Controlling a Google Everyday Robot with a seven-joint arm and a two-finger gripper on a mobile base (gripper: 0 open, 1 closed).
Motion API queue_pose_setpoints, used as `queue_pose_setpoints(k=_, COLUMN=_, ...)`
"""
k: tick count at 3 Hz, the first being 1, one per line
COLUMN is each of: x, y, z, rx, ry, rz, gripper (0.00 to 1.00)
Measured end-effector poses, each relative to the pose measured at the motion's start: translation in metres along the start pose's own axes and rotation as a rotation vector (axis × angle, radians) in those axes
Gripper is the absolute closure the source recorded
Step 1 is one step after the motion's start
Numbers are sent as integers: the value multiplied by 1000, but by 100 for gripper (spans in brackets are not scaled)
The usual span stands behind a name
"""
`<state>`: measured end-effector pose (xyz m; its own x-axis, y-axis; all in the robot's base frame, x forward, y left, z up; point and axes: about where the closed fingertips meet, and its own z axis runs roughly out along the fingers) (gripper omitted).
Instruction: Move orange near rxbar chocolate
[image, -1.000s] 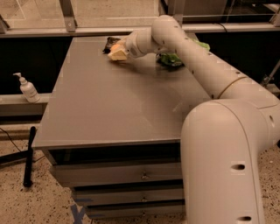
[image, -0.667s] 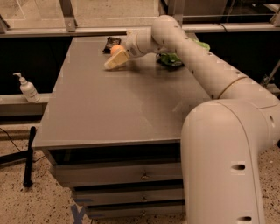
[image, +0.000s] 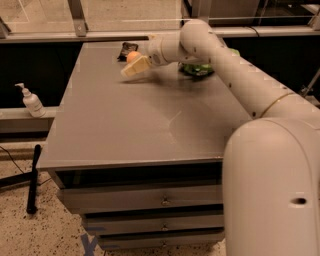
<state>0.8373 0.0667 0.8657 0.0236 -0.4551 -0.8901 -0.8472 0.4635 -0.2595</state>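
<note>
The orange (image: 132, 56) is a small round fruit at the far side of the grey table (image: 130, 125), right next to the rxbar chocolate (image: 128, 49), a dark flat wrapper just behind it to the left. My gripper (image: 131, 69) hangs just in front of the orange and a little lower in the picture, partly covering its underside. I cannot tell whether it touches the orange. The arm (image: 225, 65) reaches in from the right.
A crinkled green chip bag (image: 200, 69) lies behind the arm at the far right of the table. A glass rail runs along the back edge. A soap dispenser (image: 31, 101) stands on a ledge to the left. Drawers (image: 150, 200) sit under the tabletop.
The gripper has shifted slightly to the right. The orange now shows apart behind it, beside the dark bar.
</note>
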Motion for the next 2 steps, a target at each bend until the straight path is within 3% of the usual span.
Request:
queue_pose_setpoints(k=1, x=-16, y=5, z=-52, rx=41, ry=-130, rz=32, gripper=0)
queue_pose_setpoints(k=2, x=-30, y=26, z=-112, rx=70, ry=-240, rz=10, gripper=0)
